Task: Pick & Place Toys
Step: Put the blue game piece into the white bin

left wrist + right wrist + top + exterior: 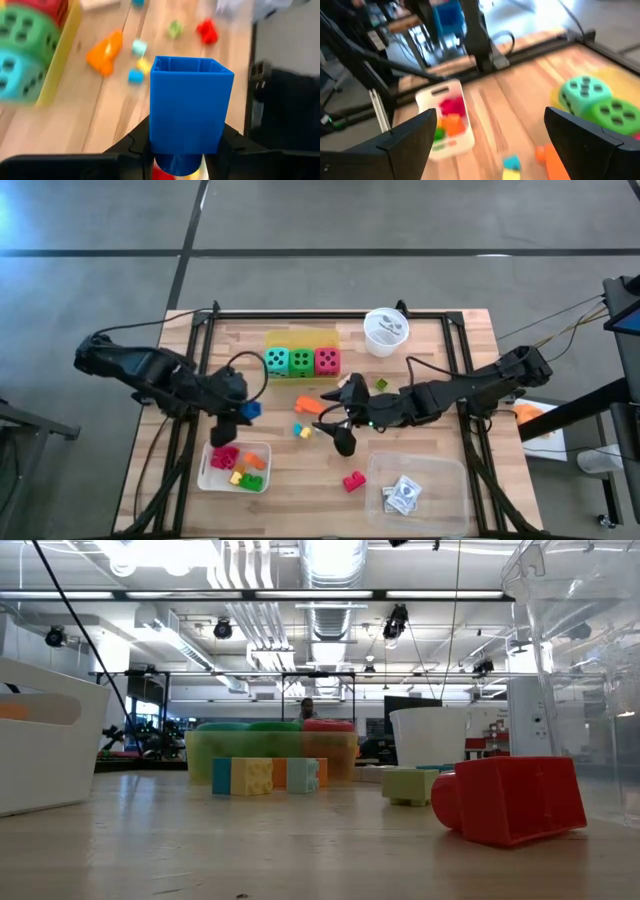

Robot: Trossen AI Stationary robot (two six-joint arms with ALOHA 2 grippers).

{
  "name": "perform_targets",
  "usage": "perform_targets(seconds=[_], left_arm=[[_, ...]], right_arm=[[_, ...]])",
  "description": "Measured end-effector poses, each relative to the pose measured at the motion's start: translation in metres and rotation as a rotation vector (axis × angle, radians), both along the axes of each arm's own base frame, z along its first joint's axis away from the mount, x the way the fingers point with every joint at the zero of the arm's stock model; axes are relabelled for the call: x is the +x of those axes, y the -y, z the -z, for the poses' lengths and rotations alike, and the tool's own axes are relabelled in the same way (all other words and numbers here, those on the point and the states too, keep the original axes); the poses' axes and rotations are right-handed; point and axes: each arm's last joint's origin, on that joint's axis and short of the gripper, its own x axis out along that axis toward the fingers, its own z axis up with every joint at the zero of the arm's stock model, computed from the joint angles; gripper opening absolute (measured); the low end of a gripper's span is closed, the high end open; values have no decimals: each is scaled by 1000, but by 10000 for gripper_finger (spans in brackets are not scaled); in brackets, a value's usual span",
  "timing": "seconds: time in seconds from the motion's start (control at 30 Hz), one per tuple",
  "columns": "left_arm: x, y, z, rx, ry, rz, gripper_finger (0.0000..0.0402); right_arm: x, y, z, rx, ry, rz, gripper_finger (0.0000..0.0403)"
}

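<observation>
Holding a blue square plastic block (pixel 191 111) clamped between its fingers, the left gripper (pixel 243 411) hangs well above and beside the white handled tray (pixel 207 471), which already carries red, orange, green and yellow pieces; the block sits upright in the grip with its hollow end facing outward, a hold that looks meant for a straight drop into that tray. The right gripper (pixel 338 423) is over the middle of the worktop (pixel 430 360) with its fingers spread wide and nothing between them, poised near the loose orange block (pixel 309 403) and the small yellow-and-blue pieces (pixel 301 430), probably lining up its own pick. Three dotted dice (pixel 301 361), teal, green and red, stand in a row on the yellow tray. A red block (pixel 353 481) lies just beside the clear tray.
</observation>
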Motion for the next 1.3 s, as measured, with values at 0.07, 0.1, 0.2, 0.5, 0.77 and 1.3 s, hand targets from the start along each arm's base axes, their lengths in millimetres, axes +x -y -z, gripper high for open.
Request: perform_targets(seconds=[0.07,0.1,0.2,0.5,0.77,1.3], left_arm=[[-8,-3,-2,-2,-65,-31,113],[-11,-4,-2,-1,-94,-47,113],[-19,-6,3,-4,-204,-58,113],[-31,-3,40,52,-464,0,113],[-25,22,70,111,-520,179,113],[-4,104,115,74,-600,460,113]], right_arm=[[-2,1,4,15,-48,12,363],[-4,1,7,21,-74,18,363],[-8,2,15,44,-154,34,363],[-14,0,27,83,-238,70,363],[-16,0,30,78,-256,73,363],[-19,-4,34,62,-283,60,363]])
